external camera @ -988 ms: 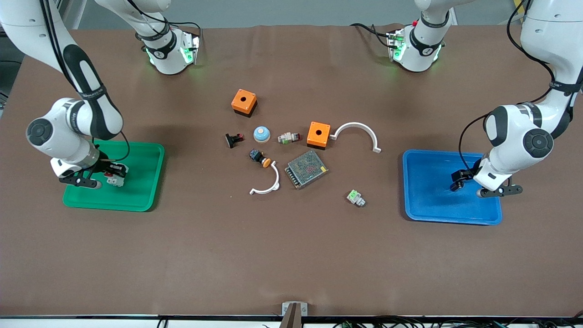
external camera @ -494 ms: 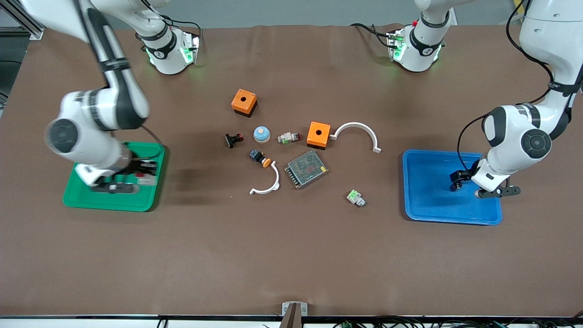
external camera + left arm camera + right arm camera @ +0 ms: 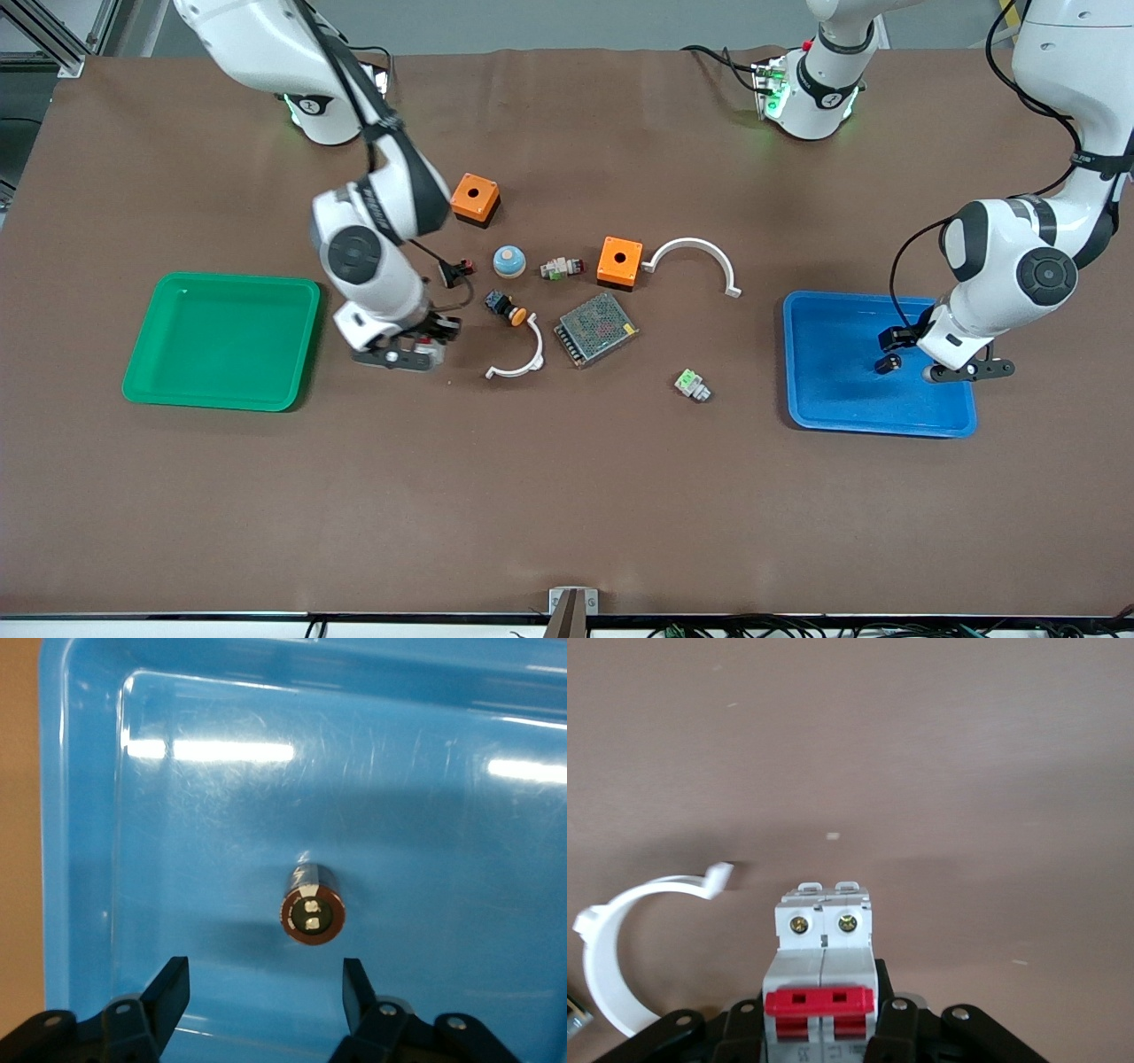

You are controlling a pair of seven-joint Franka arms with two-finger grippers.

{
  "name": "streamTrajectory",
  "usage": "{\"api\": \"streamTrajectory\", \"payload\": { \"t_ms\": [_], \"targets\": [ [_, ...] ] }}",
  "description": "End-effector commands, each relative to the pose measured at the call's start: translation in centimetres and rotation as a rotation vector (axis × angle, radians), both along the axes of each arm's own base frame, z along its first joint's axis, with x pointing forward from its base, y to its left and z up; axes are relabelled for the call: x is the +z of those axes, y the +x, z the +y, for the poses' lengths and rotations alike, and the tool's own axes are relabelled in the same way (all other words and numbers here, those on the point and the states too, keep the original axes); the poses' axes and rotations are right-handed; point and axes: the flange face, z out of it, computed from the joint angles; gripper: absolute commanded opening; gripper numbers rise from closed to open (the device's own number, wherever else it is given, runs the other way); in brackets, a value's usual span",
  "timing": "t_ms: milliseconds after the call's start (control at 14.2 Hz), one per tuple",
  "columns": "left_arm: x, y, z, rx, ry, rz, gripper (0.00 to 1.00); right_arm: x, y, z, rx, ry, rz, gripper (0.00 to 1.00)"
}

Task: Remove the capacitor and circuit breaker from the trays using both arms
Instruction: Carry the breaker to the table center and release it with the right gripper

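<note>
Right tool clamping breaker over table; left tool agape above capacitor in blue tray.

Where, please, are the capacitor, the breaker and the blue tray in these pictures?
capacitor (image 3: pixel 314 914): left wrist view, its marked top face.
breaker (image 3: pixel 820 1000): right wrist view, its red levers.
blue tray (image 3: pixel 833 416): front view, bare floor by the rim nearest the camera.

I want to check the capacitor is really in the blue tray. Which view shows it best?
The left wrist view: the capacitor stands on the blue tray, free of the open left claw. The front view shows only a dark speck beside that claw; the right wrist view misses it.
</note>
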Motion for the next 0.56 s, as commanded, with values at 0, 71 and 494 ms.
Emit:
{"api": "streamTrajectory", "payload": {
  "t_ms": [0, 71, 494],
  "targets": [
    [-1.0, -0.2, 0.0, 0.009, -0.012, 0.012, 0.77, -1.8, 0.9, 2.7, -0.038, 0.033, -0.01, 0.0],
    [-1.5, -0.1, 0.0, 0.009, -0.016, 0.009, 0.77, -2.5, 0.3, 3.5, -0.033, 0.031, -0.008, 0.0],
    [-2.1, 0.1, -0.1, 0.009, -0.02, 0.002, 0.76, -4.1, -0.4, 3.1, -0.047, 0.006, 0.01, 0.0]
  ]
}}
